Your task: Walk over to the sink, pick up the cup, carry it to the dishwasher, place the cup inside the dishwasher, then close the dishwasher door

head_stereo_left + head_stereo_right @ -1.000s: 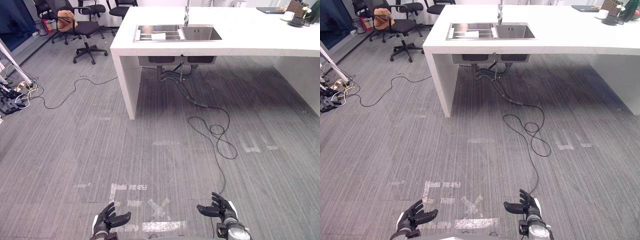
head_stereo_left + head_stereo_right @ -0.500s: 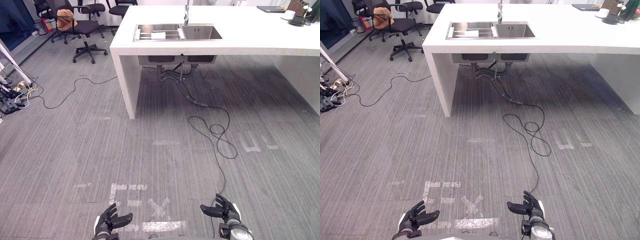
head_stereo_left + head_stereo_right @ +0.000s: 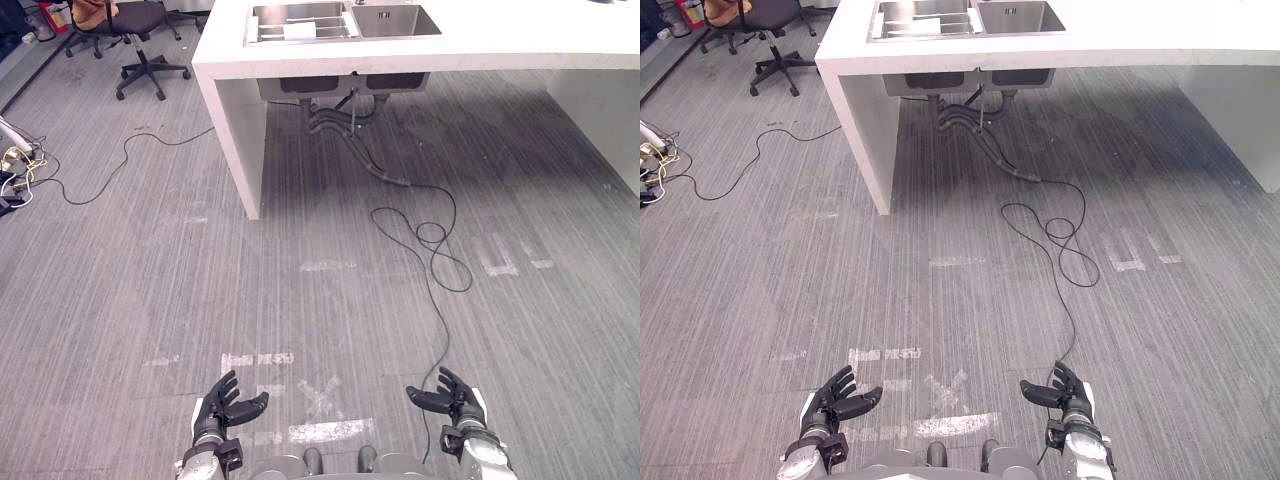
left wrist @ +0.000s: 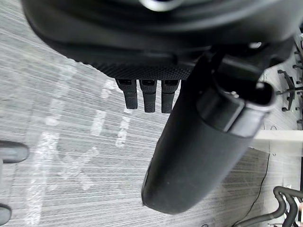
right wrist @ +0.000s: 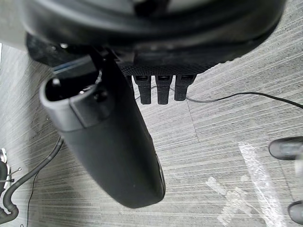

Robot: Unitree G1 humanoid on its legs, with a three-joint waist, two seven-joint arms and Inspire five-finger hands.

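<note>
The steel double sink (image 3: 345,20) is set in a white counter (image 3: 400,62) far ahead, at the top of both eye views. A white object (image 3: 300,30) lies on the rack in its left basin; I cannot tell what it is. My left hand (image 3: 225,405) hangs low over the grey floor, open and empty, with its fingers (image 4: 147,97) straight in the left wrist view. My right hand (image 3: 452,395) hangs level with it, also open and empty, with its fingers (image 5: 163,90) straight in the right wrist view.
Drain pipes (image 3: 345,120) hang under the sink. An office chair (image 3: 135,40) stands at the far left, with a thin cable (image 3: 100,170) trailing on the floor towards plugs at the left edge. White tape marks (image 3: 320,432) lie between my hands. The counter's leg (image 3: 232,150) stands ahead.
The whole picture has shifted: the counter and sink sit higher in view, so the camera has tilted down. Both hands stay open and low.
</note>
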